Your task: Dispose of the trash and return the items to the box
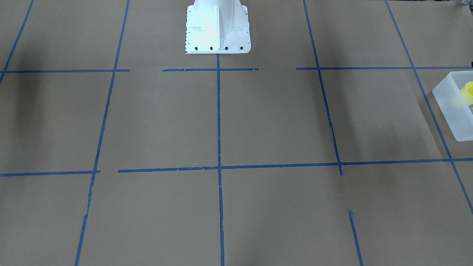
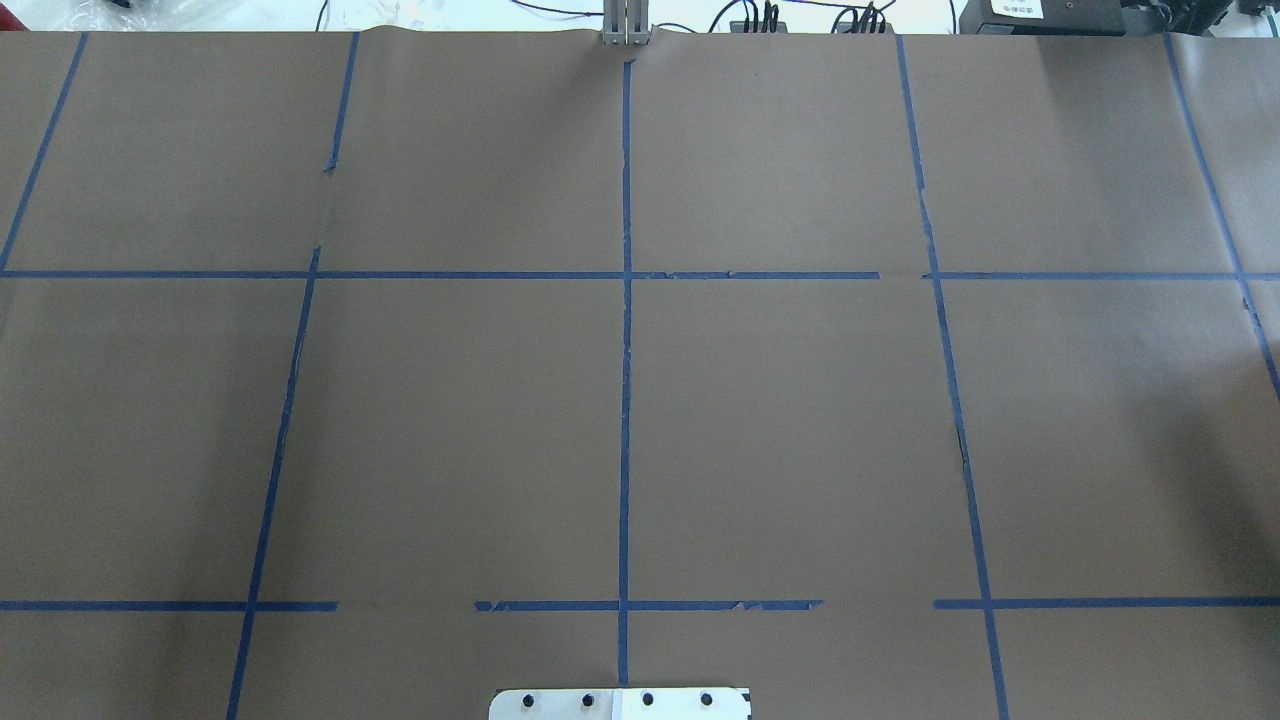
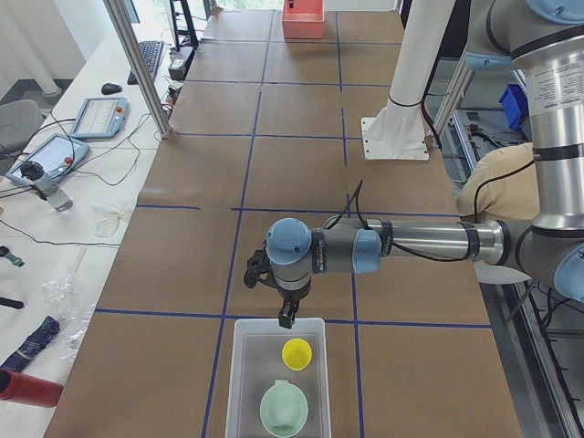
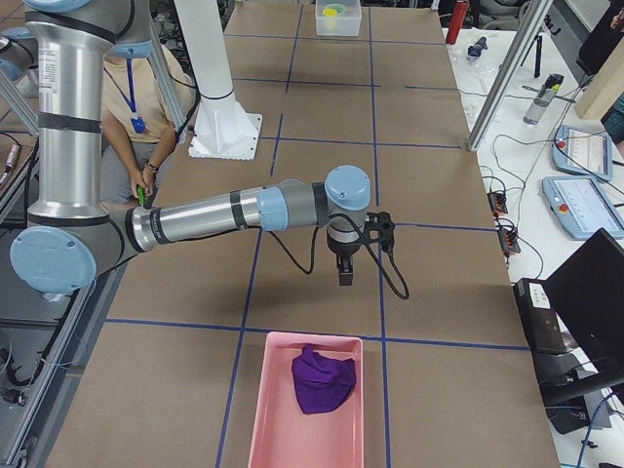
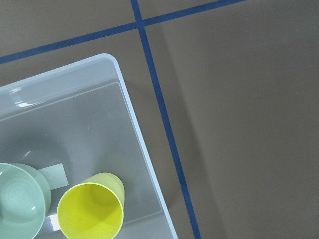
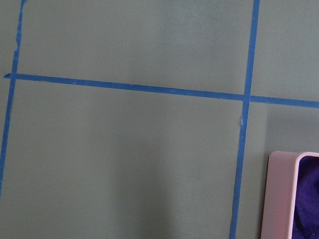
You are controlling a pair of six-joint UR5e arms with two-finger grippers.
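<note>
The frosted white box (image 3: pixel 239 383) stands at the table's end on my left; it also shows in the left wrist view (image 5: pixel 134 124) and at the front-facing view's right edge (image 1: pixel 449 107). Inside it stand the yellow cup (image 3: pixel 297 353) (image 5: pixel 90 211) and the mint-green bowl (image 3: pixel 284 410) (image 5: pixel 20 199). My left gripper (image 3: pixel 286 319) hangs just above the box's near-robot rim, holding nothing that I can see. My right gripper (image 4: pixel 344 278) hangs above bare table, short of the pink bin. I cannot tell whether either gripper is open or shut.
A pink bin (image 4: pixel 268 409) with a purple cloth (image 4: pixel 324 380) stands at the table's end on my right; its corner shows in the right wrist view (image 6: pixel 279 199). The white robot base (image 1: pixel 218 29) stands mid-table. A person (image 4: pixel 136 88) sits behind the robot.
</note>
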